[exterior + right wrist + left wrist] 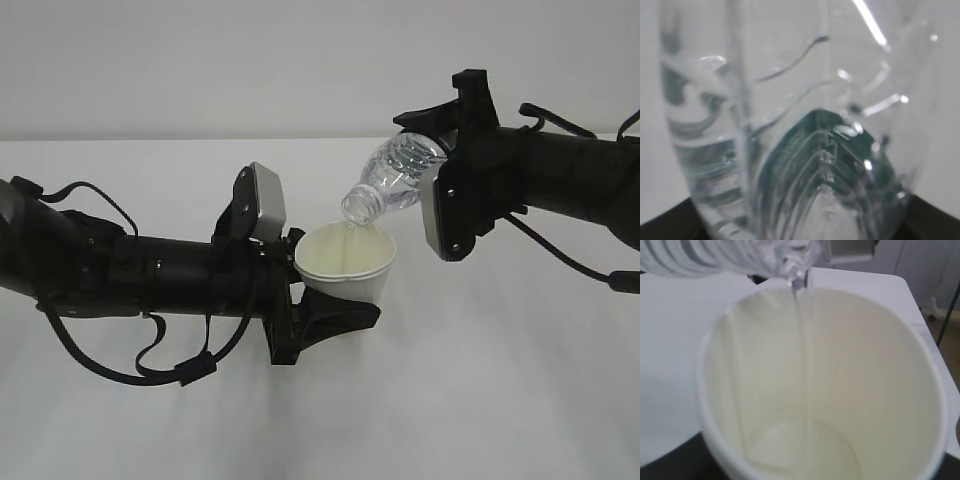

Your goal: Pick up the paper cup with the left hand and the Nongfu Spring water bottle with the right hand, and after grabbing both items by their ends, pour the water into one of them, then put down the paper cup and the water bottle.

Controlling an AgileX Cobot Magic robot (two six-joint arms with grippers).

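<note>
Paper cup (347,265) sits upright in our left hand (325,318), clamped at its base, above the table (520,400). Thin wall, crushes easily (gets heavier as water (802,355) streams in), so we hold low. Right hand (450,150) grips the tilted Nongfu Spring water bottle (392,178) by its bottom end; slick, springy plastic.

No readable text anywhere, not even on the water bottle (398,172).
</note>
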